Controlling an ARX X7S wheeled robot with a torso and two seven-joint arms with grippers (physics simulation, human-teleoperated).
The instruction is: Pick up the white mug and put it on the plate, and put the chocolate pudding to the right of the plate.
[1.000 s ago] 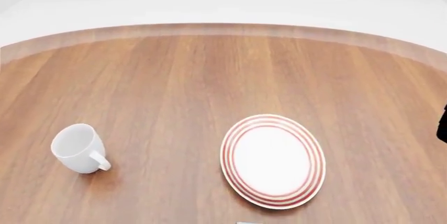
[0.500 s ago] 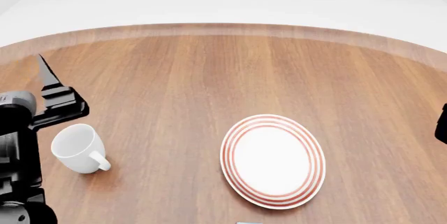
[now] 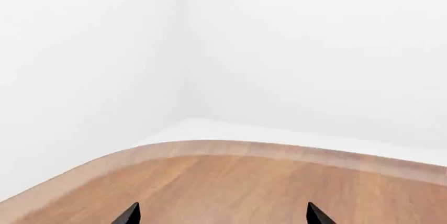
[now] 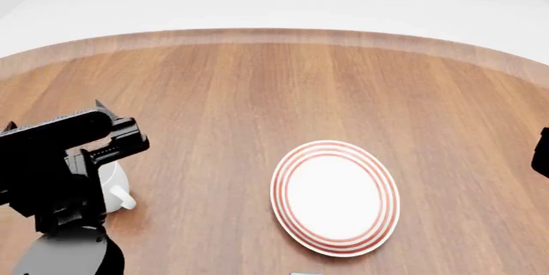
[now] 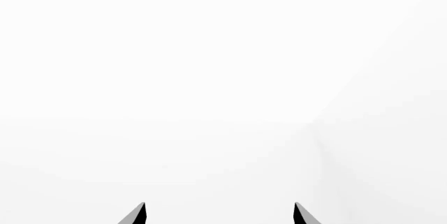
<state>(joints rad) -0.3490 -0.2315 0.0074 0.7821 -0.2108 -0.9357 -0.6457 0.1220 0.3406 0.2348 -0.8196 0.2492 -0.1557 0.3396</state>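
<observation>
Wood-grain brown covers the round table (image 4: 257, 95), whose paler rim curves across the far side against a white floor and white walls.

At the table's left edge, in the head view, the black left arm (image 4: 60, 159) reaches in over the surface, its grey base joint at the near-left corner. The arm hides most of the white mug (image 4: 113, 188); only part of the mug's side and its loop handle show, the handle pointing toward the near edge and a little to the right. The mug stands on the wood near the left edge, well apart from the plate. The left gripper (image 3: 222, 214) shows in its own wrist view as two dark fingertips (image 3: 129, 214) set wide apart with nothing between them, aimed over the table's far rim toward a corner of the room. Whether the gripper is above the mug or beside it cannot be told.

Right of centre, toward the near edge, the plate (image 4: 296, 223) lies flat on the wood, white with thin red rings around its rim and nothing on it.

At the table's right edge a small dark piece of the right arm (image 4: 542, 153) just enters the head view. The right gripper (image 5: 219, 214) shows in its wrist view as two dark fingertips (image 5: 136, 215) spread apart, empty, facing only white.

The chocolate pudding cannot be identified in any view.
</observation>
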